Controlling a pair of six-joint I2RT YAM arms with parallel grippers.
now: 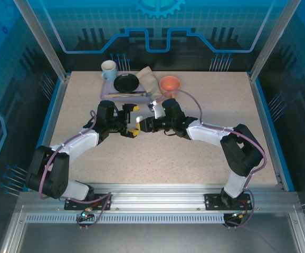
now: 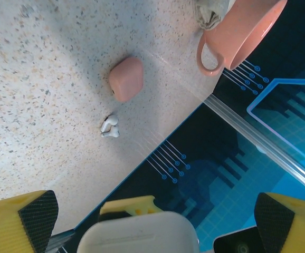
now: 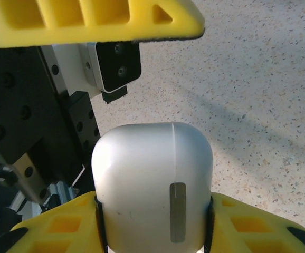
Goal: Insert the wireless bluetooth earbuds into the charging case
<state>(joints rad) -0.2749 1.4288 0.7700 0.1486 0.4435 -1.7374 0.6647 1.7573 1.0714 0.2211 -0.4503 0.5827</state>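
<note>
Jaws of the right gripper point(image 3: 155, 226): part-closed, clamped on the white charging case point(image 3: 152, 174), which is held off the table point(image 2: 36, 79). Jaws of the left gripper point(image 2: 158, 221): spread wide to either side of that same case, not gripping. That case is a hard, smooth, light shell, likely slippery. Its lid is shut, its hinge strip faces the right wrist camera, and its seam runs straight out from the jaws; best held across its flat faces. Next, the pink case point(image 2: 126, 79): closed, flat on the table, long axis slanting toward the table edge. Smallest, the white earbuds point(image 2: 110, 126) — a tiny pair, touching, just beside the pink case; light, glossy, probably prone to roll — pinch by the stem. Stem direction too small to tell.
</note>
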